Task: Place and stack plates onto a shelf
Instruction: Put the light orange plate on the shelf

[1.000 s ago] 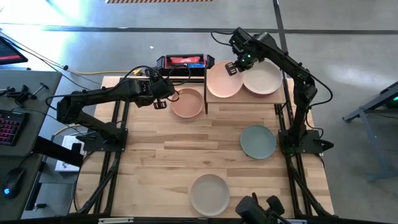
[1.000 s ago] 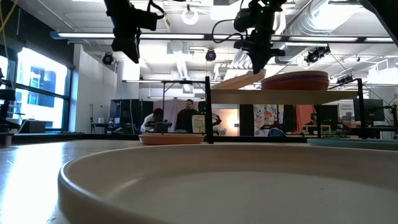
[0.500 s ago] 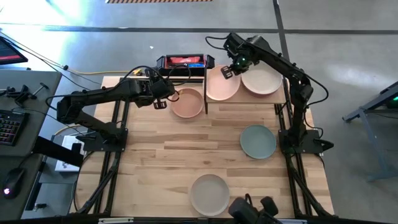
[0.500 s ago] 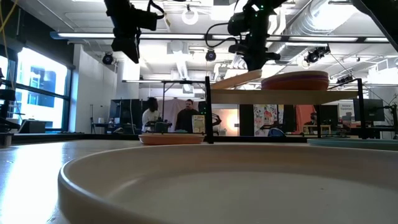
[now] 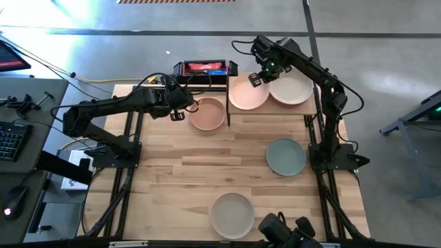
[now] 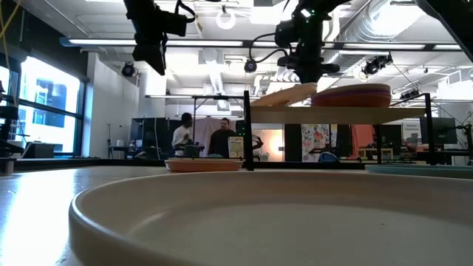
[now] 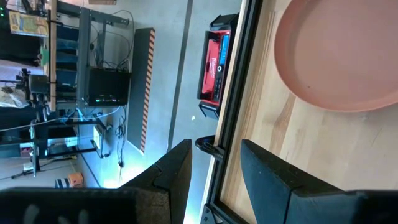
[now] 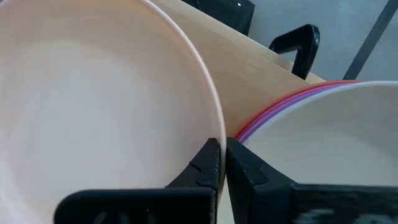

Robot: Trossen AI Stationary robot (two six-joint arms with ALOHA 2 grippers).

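My left gripper (image 5: 180, 110) hangs above the table's rear left area with its fingers spread and nothing between them. Just to its right, on the light-wood butcher-block tabletop (image 5: 179, 179), lies a round, shallow, matte terracotta-peach plate (image 5: 207, 114). In the left wrist view this plate (image 7: 339, 53) sits forward of my open fingers (image 7: 264, 168) and apart from them.

Further right stands the small raised light-wood shelf on thin black metal legs (image 5: 272, 109). Its left half carries a round, matte pale-peach plate (image 5: 246, 91). My right gripper (image 5: 255, 78) is at that plate's right rim, fingers pinched together on the rim. The right wrist view shows the closed fingertips (image 8: 219, 163) clamping the plate's edge (image 8: 93, 106). In the low view this plate (image 6: 284, 94) is tilted, with the gripped side raised and the left edge low on the shelf board (image 6: 340, 114).

Touching or nearly touching on the right is a stack of plates topped by a cream plate (image 5: 290, 89), with magenta and orange-red rims (image 8: 280, 106) showing below it.

The governing relation: the gripped rim lies in the narrow gap beside the stack. I judge the next move must lower that edge flat without riding onto the stack.

A sage-green plate (image 5: 286, 156) and an off-white plate (image 5: 232, 215) wait on the tabletop; the sage-green one lies nearer my right arm.
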